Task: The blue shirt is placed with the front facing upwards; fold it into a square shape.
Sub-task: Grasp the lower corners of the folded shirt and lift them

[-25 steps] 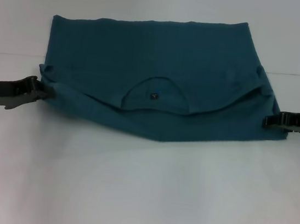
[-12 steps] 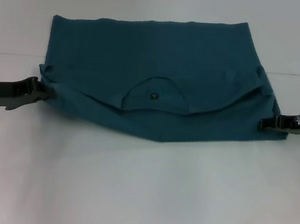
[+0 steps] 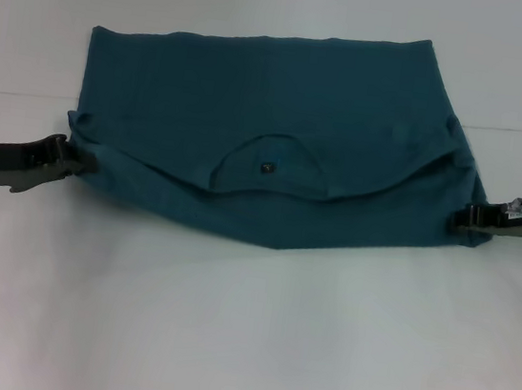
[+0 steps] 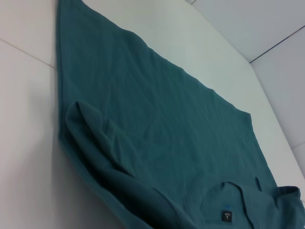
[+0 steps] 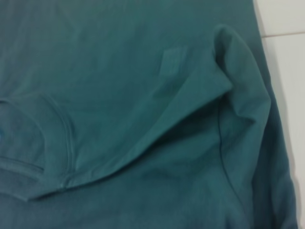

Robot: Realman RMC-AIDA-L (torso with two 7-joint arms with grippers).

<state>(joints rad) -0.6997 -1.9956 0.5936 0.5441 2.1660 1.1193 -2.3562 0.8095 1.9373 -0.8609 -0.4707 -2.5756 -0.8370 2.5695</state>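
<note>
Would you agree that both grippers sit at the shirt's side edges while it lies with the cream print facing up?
Not quite: no print shows. In the head view the shirt shows plain teal cloth, with the collar and its inner label near the front fold. The left gripper and right gripper are indeed at its side edges.

You see the shirt point(image 3: 268, 138) lying flat on the counter point(image 3: 242, 337), dark teal, partly folded into a wide shape with a straight far edge and a near edge sagging to a blunt point. The collar point(image 3: 269, 169) faces you near the middle, a small label inside it. The folded-over upper layer ends in a curved edge above the near strip. Both side corners are bunched.
</note>
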